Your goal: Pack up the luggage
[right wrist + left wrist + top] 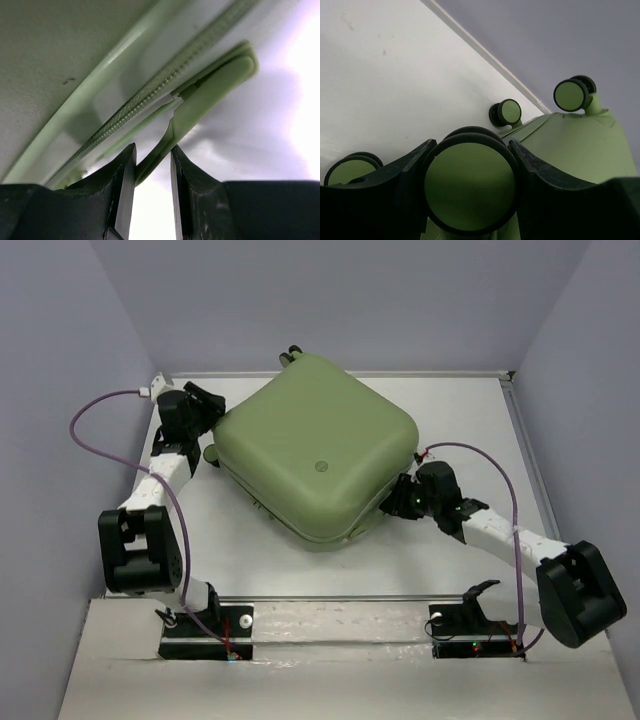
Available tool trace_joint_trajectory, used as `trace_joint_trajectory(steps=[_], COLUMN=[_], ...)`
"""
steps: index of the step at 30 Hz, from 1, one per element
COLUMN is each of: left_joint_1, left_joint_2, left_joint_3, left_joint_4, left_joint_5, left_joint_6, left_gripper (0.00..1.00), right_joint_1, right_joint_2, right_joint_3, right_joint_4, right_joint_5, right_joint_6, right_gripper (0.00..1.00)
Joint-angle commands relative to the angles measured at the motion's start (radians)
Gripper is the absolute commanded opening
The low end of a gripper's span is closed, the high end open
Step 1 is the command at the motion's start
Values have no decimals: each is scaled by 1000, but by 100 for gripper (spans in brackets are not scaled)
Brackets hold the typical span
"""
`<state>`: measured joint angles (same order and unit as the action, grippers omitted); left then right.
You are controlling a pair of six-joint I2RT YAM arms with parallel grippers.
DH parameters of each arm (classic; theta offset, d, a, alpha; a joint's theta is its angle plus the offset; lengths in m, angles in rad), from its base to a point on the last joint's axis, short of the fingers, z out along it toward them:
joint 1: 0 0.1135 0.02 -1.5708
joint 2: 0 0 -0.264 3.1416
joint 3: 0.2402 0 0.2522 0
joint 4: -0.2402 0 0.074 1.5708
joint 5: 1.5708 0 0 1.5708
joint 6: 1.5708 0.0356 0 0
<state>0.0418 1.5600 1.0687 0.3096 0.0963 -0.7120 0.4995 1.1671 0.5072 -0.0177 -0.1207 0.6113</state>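
Right gripper (pixel 152 155), jaws narrowly parted, pinches the pale green carry handle (pixel 210 90) of the luggage (pixel 315 455), which lies closed, logo up, mid-table between the 2 arms. Left gripper (pixel 472 150) straddles 1 caster wheel (pixel 470 187); whether it grips, I cannot tell. White table (pixel 470 420) beneath.

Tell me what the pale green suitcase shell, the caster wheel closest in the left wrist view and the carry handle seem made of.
Pale green hard suitcase shell: likely moulded plastic, matte; smooth rounded corners, faint sheen. Round caster wheel: green plastic-looking face, black rim, possibly rubber. Long green carry handle: matte rubber or soft plastic, judging by rounded edges.
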Motion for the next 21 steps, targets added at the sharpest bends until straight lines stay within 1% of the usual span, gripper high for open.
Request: trace_joint_trajectory(steps=[1,2,3,4,5,6,7,9,10,11,13,14,16,17,18,19,20,21], left_joint_1=[13,13,13,15,13,13,15,13,15,13,15,13,15,15,13,13,13,13], left_joint_2=[-220,-251,-283,-345,-372,-399,-446,-501,-517,-526,-540,-541,-545,-549,-555,-563,-587,-601], left_joint_3=[-131,-177,-177,-223,-243,-281,-300,-340,-351,-355,-351,-337,-319,-309,-300,-285,-279,-264], left_joint_4=[16,-4,-10,-18,-27,-49,-62,-89,-92,-95,-107,-113,-118,-125,-142,-145,-152,-162], left_joint_5=[-12,-7,-7,11,20,37,37,37,37,37,49,57,66,63,56,34,19,-22], left_joint_6=[-10,-10,-10,-10,-6,-1,3,11,14,13,17,19,19,22,25,38,49,57], left_gripper=[6,6,6,6,6,6,6,6,6,6,6,6,9,16,25,35,48,71], right_joint_1=[-93,-122,-134,-145,-145,-145,-145,-145,-145,-145,-145,-145,-145,-145,-145,-145,-145,-145], right_joint_2=[118,144,144,160,166,173,177,151,122,44,-45,-137,-220,-259,-333,-365,-389,-420], right_joint_3=[161,215,215,261,283,307,351,356,341,291,233,175,110,75,1,-37,-71,-123], right_joint_4=[62,62,61,56,45,27,-38,-74,-76,-74,-79,-77,-59,-23,-2,22,95,120], right_joint_5=[-34,-39,-46,-66,-65,-53,-53,-75,-89,-105,-138,-149,-193,-238,-255,-282,-337,-355], right_joint_6=[-223,-235,-235,-248,-252,-265,-275,-291,-292,-294,-285,-262,-234,-220,-206,-193,-190,-177], right_gripper=[7,7,7,8,16,47,60,75,76,77,77,76,68,64,51,38,26,18])
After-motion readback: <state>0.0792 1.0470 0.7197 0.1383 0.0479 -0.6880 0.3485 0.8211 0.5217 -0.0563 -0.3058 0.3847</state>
